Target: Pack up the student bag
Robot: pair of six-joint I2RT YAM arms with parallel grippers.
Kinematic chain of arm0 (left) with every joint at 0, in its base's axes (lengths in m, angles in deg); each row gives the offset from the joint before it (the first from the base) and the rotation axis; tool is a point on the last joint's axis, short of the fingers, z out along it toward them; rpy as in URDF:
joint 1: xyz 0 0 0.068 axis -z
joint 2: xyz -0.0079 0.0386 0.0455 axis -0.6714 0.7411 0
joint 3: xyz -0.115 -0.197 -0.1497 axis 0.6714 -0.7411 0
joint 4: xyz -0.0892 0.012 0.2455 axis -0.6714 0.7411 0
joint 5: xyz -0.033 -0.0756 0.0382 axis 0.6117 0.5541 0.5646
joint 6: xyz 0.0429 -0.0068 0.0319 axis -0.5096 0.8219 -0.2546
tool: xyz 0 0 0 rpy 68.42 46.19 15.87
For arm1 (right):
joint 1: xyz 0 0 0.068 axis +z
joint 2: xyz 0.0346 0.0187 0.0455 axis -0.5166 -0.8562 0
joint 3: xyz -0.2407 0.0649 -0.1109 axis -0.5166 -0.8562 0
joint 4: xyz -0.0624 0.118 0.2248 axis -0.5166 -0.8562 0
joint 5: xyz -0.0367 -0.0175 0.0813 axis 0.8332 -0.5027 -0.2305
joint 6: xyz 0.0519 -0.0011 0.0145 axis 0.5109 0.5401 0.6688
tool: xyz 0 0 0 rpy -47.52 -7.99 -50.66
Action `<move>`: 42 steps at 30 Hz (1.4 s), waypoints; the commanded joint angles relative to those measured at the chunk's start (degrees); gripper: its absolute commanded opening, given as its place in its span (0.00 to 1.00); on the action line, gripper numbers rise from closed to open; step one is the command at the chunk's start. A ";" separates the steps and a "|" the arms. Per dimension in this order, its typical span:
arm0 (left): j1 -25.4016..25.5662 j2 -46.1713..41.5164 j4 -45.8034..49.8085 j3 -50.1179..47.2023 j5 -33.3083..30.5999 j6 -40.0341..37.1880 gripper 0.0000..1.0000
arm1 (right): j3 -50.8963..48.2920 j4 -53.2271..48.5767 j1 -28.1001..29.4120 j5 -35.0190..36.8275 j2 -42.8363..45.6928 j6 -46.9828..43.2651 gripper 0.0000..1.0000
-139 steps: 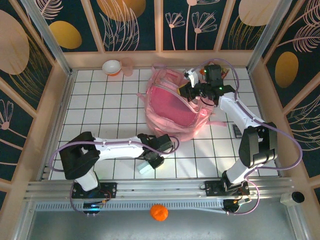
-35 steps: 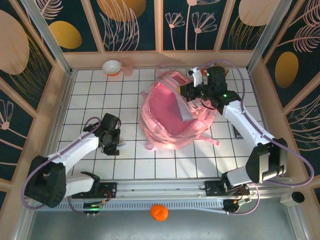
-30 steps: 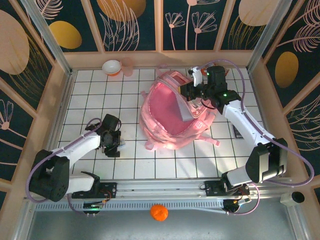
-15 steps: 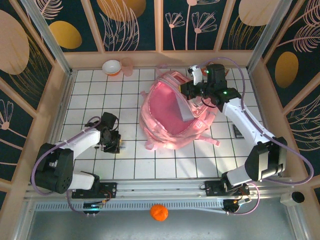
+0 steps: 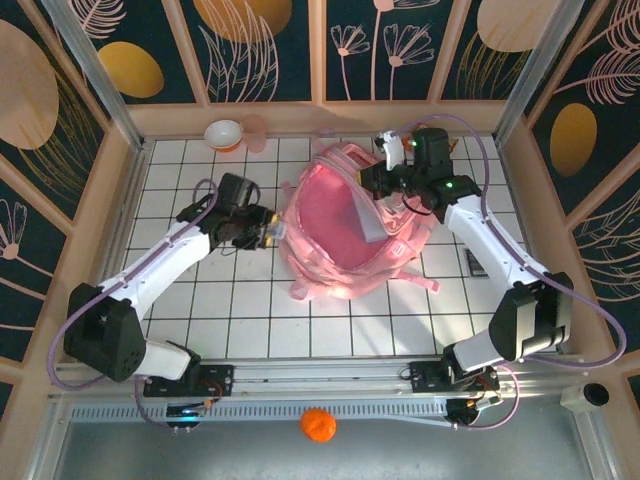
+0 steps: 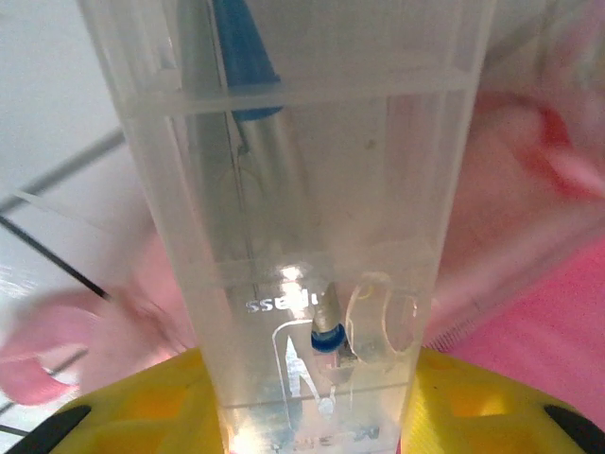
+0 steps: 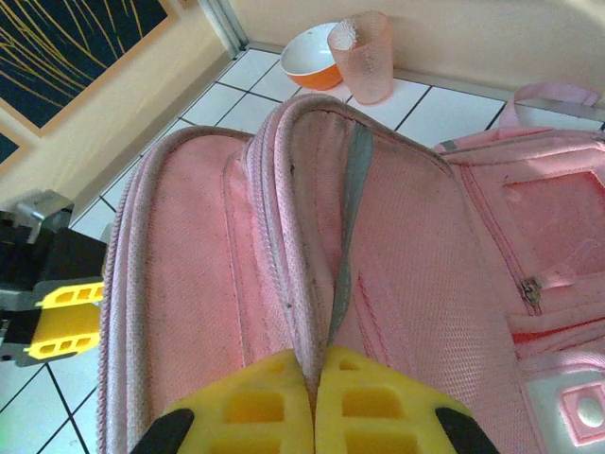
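My left end effector [image 5: 266, 232], clamped on the clear case [image 6: 302, 189], has reached the student bag [image 5: 340, 235]; the right end effector [image 7: 316, 367] pinches its rim, so insertion is next.

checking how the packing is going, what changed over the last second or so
The left tool closed on a clear pen case, lifted it and swung it up and right to the student bag's left edge. The right tool stayed shut on the bag's opening rim, holding it open. The bag, bowl and cup have not moved.
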 commanded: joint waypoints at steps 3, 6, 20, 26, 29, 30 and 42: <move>6.19 4.49 -2.24 6.16 -0.89 -8.40 0.36 | 4.87 7.58 0.16 -1.87 0.01 0.57 0.00; 9.14 9.02 -3.28 10.85 -0.84 -12.17 0.37 | 5.61 7.02 0.19 -1.72 -0.34 0.39 0.00; 10.29 13.94 -2.15 18.25 -7.05 -25.29 0.88 | 6.62 4.01 0.65 -2.26 0.00 -1.31 0.00; 2.48 2.85 -11.76 3.56 -7.59 -34.34 0.90 | 3.05 -7.94 4.01 -6.15 2.94 -15.76 0.00; -1.02 -3.83 -21.68 -3.94 -6.72 -44.16 0.83 | 1.37 -17.59 4.43 -6.36 3.94 -25.59 0.00; -1.45 -5.99 -25.01 -6.18 -7.64 -47.76 0.82 | 0.73 -20.67 4.62 -3.98 4.14 -28.53 0.00; -1.47 -10.31 -34.49 -14.93 12.89 -115.16 0.80 | -8.94 -33.64 4.62 7.30 8.54 -57.76 0.00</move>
